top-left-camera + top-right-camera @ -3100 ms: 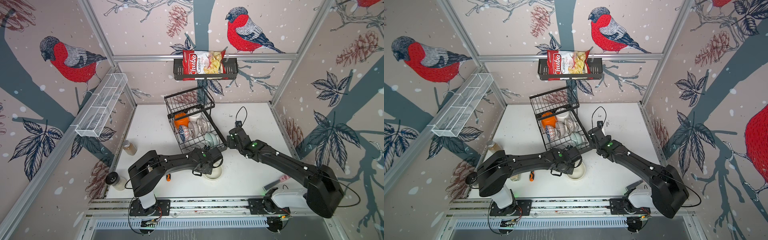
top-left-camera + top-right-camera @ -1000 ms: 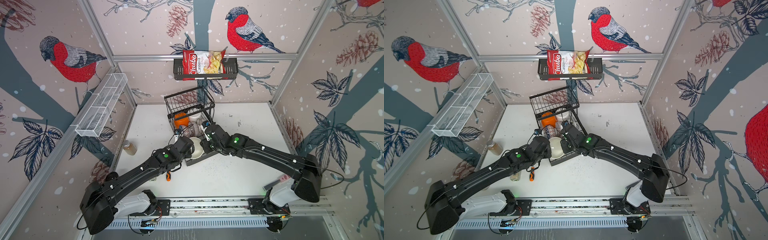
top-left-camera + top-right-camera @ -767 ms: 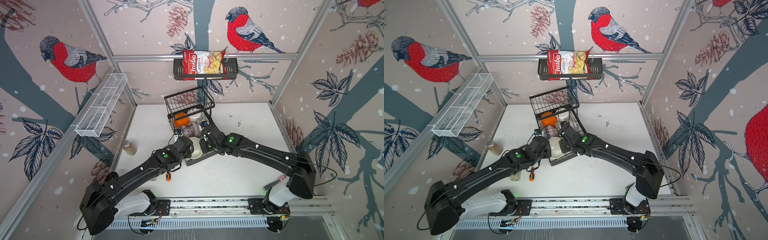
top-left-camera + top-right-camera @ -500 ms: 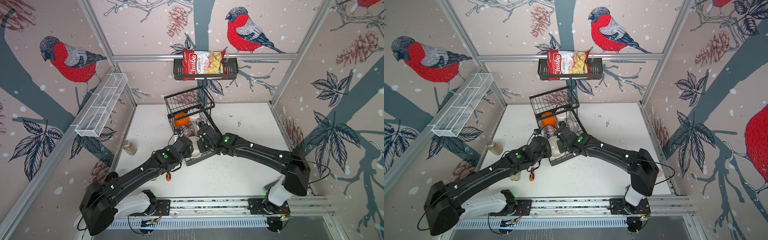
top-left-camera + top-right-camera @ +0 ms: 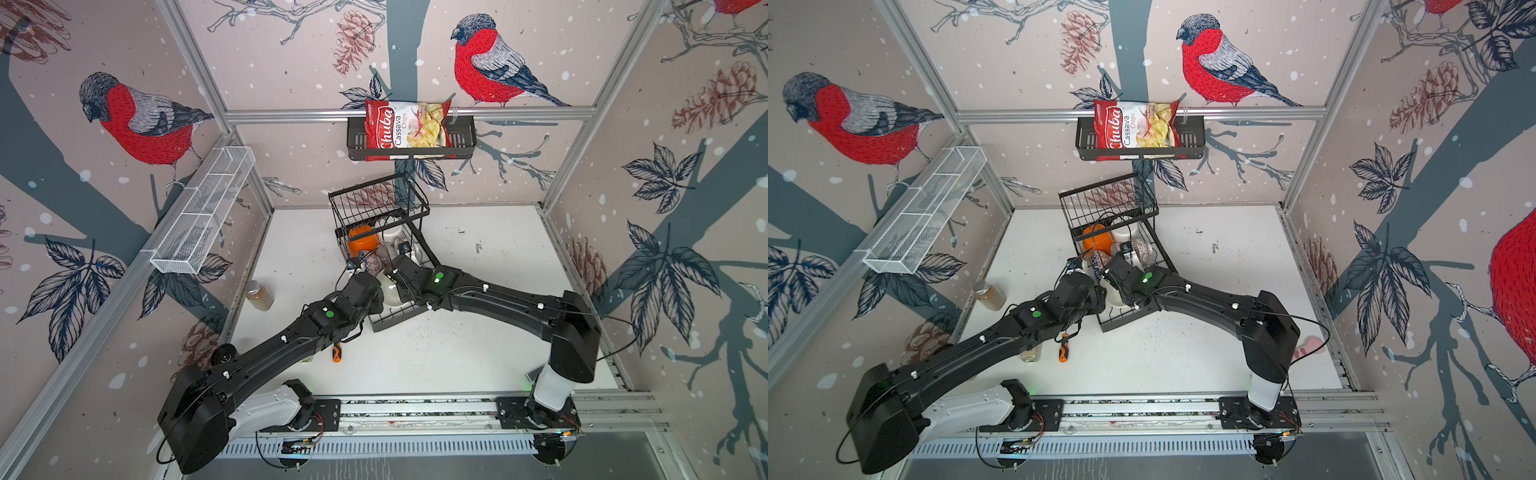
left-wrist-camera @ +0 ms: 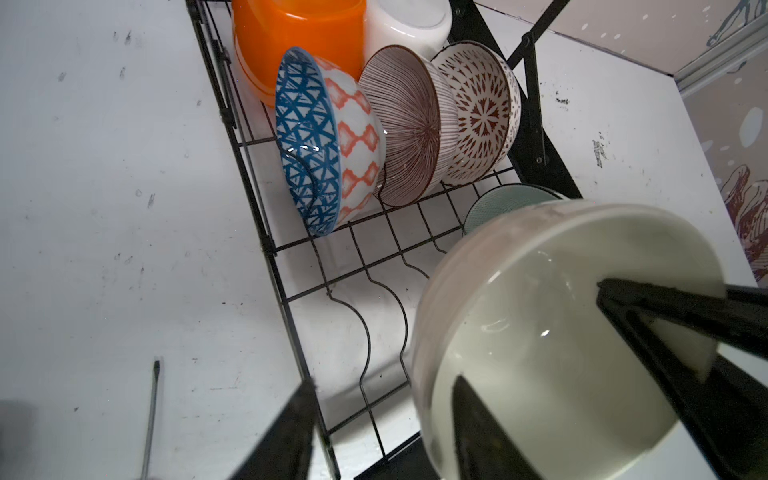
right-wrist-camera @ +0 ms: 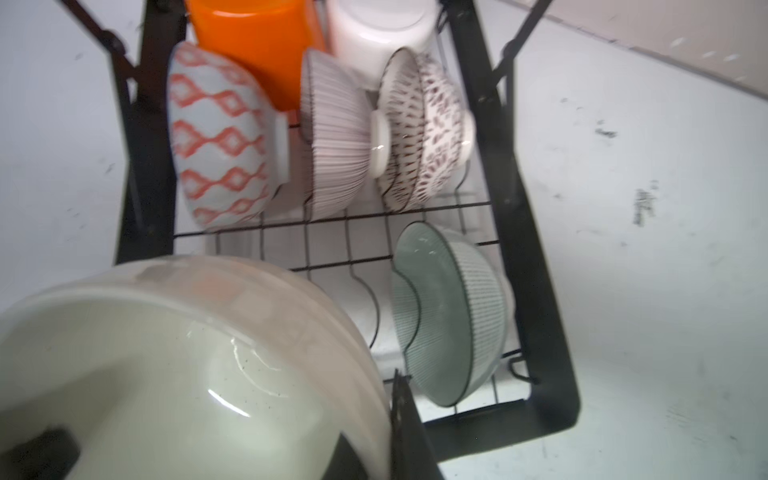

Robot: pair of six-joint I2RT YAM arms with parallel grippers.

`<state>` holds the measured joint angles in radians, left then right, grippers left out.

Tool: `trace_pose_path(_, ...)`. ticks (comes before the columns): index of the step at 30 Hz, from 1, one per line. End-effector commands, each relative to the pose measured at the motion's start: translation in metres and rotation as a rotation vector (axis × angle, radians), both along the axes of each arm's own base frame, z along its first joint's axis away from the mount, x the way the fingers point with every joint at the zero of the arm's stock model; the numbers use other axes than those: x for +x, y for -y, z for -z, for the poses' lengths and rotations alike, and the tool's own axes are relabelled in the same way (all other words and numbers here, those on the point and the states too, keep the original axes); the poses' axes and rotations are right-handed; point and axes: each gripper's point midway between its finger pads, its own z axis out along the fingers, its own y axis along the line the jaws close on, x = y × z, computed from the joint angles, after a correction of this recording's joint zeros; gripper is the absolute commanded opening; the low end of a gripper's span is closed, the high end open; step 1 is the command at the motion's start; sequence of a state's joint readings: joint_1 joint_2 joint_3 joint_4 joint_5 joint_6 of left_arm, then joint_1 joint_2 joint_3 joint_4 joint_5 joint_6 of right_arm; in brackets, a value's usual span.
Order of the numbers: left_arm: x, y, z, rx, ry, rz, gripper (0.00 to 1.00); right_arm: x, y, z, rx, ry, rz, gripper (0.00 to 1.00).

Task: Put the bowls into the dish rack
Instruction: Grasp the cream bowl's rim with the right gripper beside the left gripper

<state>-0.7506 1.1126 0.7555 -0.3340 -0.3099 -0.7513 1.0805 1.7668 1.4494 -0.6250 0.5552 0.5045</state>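
The black wire dish rack [image 5: 394,321] [image 6: 267,232] [image 7: 536,291] stands mid-table. On edge in its lower tray are an orange bowl [image 6: 299,37], a white one [image 6: 407,20], a blue geometric one [image 6: 309,141], a purple-striped one [image 6: 409,124], a black-and-white patterned one [image 6: 478,112] and a pale teal one [image 7: 440,316]. A cream bowl [image 5: 390,293] [image 5: 1113,296] [image 6: 561,332] hangs tilted over the tray's front. My right gripper [image 5: 395,277] [image 7: 380,419] is shut on its rim. My left gripper [image 5: 370,286] [image 6: 382,384] stands open, its fingers astride the opposite rim without pressing it.
A spice jar [image 5: 258,295] and an orange-handled screwdriver [image 5: 336,351] [image 6: 151,407] lie left of the rack. A second jar [image 5: 1030,353] sits under the left arm. A shelf basket with a chips bag [image 5: 411,137] and a white mesh tray [image 5: 203,212] hang on the walls.
The left gripper has opened off the cream bowl's rim while the right gripper has closed on it. Both arms stay at the rack's front.
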Motion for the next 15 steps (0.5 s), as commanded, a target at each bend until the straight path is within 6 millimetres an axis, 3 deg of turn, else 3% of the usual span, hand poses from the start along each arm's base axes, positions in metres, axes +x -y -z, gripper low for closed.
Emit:
trace_pose_path(1,0.002,-0.003,-0.003,-0.026,0.018,-0.007,0.78,0.012,0.008,-0.011,-0.026,0.097,0.095,0.00)
trace_pose_path(6,0.000,-0.024,-0.004,-0.033,0.023,-0.045,0.94,0.020,0.014,-0.009,-0.104,0.161,0.146,0.00)
trace_pose_path(15,-0.004,-0.061,-0.005,-0.031,0.027,-0.121,0.97,0.027,0.015,-0.009,-0.326,0.297,0.208,0.00)
